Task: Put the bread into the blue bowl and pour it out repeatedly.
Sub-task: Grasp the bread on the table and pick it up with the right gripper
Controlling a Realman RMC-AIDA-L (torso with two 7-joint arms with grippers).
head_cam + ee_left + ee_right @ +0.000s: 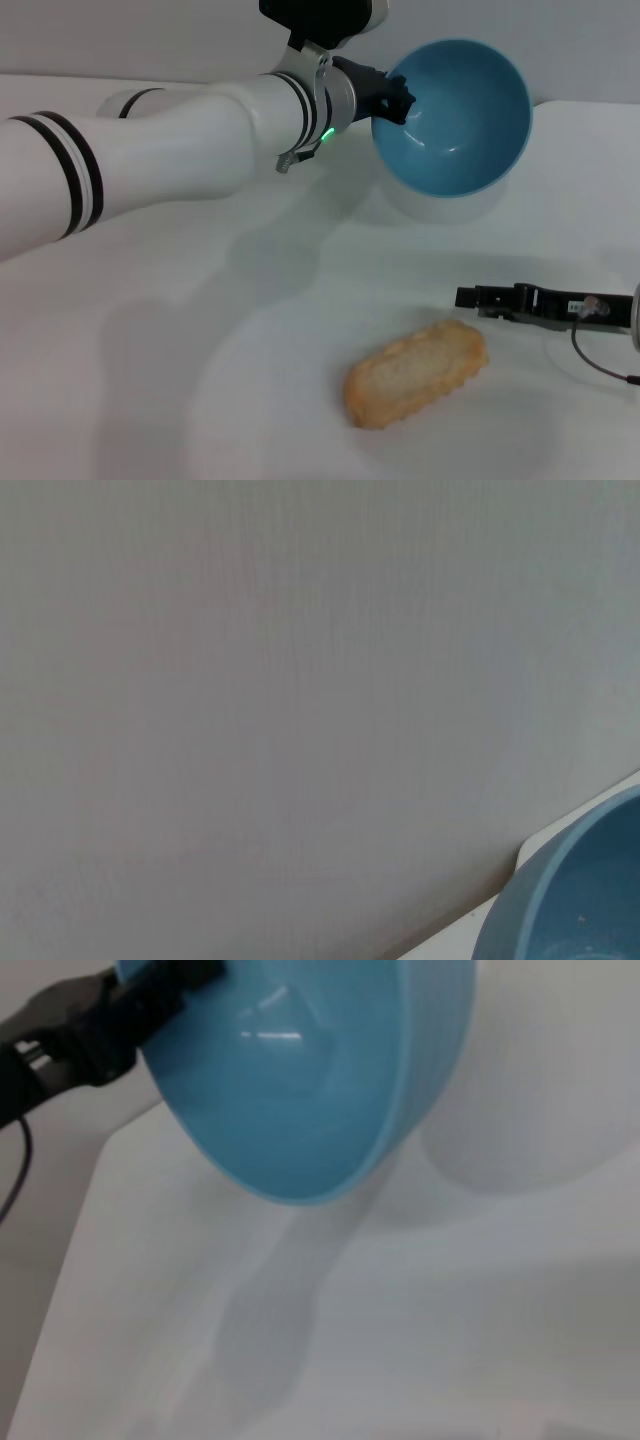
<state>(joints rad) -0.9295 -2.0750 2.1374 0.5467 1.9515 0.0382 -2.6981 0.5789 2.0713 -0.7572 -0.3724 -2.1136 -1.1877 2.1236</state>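
Left gripper (398, 100) is clamped on the rim of the blue bowl (455, 120), holding it off the table (200, 350) at the far side, tipped on its side with the empty inside facing the camera. Bread (416, 373) lies flat on the table, near side, well below and apart from the bowl. Right gripper (480, 298) rests low at right, just beside the bread; can't tell how far it's open.

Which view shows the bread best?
The head view: the bread lies whole on the table, tan side up, below the tipped blue bowl in the left gripper. Neither wrist view shows it.
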